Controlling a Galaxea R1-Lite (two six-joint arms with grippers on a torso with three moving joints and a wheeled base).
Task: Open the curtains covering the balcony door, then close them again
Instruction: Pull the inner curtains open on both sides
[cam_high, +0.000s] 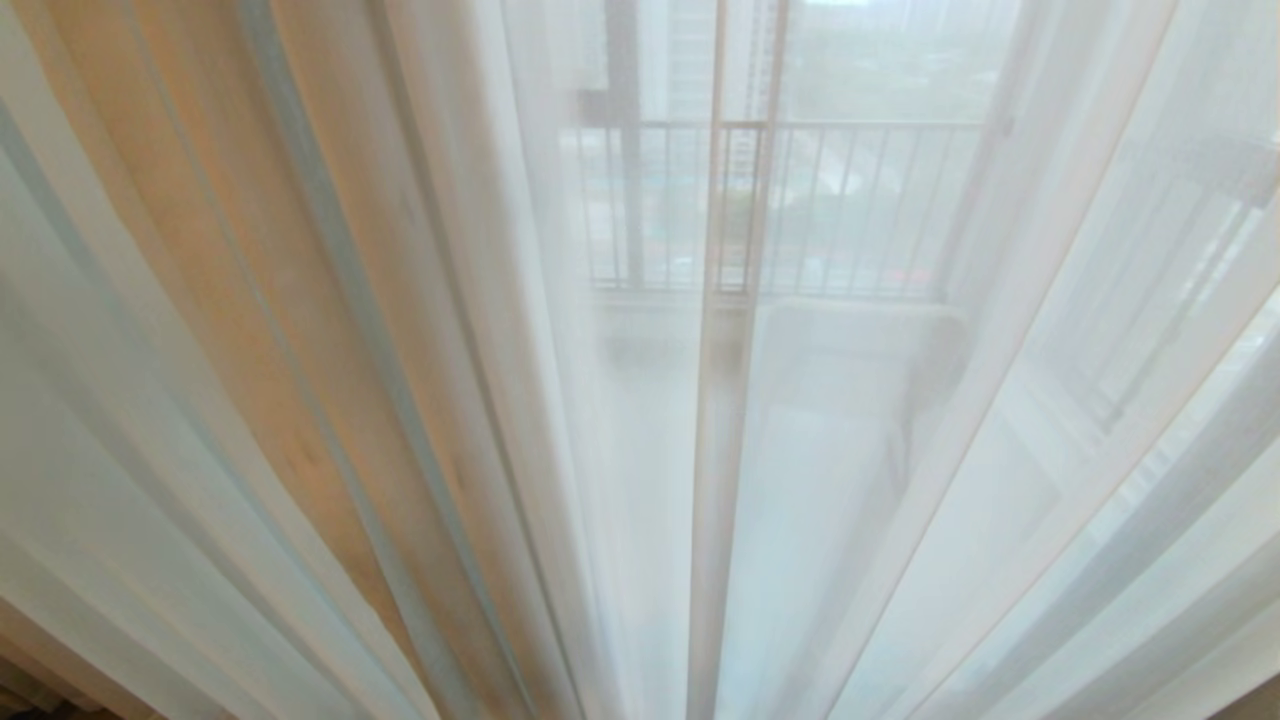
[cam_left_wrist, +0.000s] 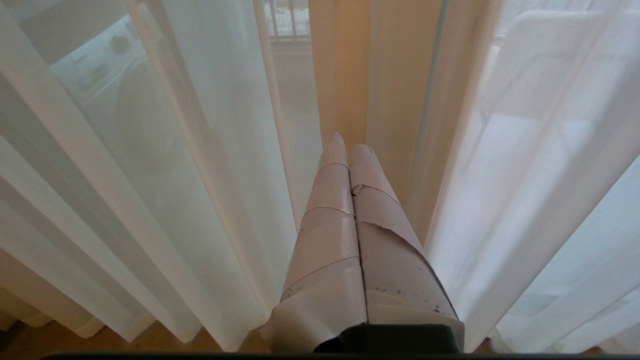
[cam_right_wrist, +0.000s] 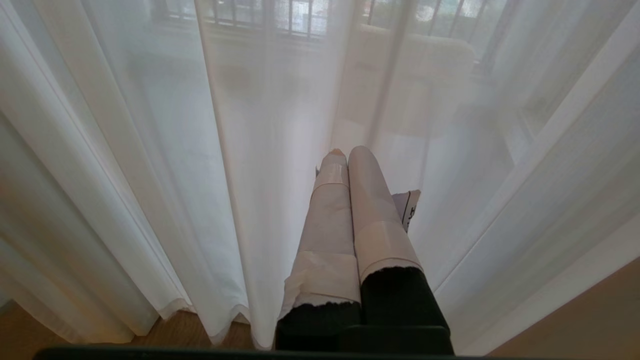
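Across the whole head view, sheer curtains (cam_high: 850, 450) drawn shut in long folds down to the floor (cam_right_wrist: 590, 310), with a door frame (cam_high: 735, 200) and a balcony railing (cam_high: 850, 200) dimly visible through the fabric. Close before the folds, left claw (cam_left_wrist: 350, 142) with taped fingers (cam_left_wrist: 325, 225) pressed together, gripping nothing. Likewise right claw (cam_right_wrist: 348, 150), closed and empty, tips just short of the fabric; contact not discernible.
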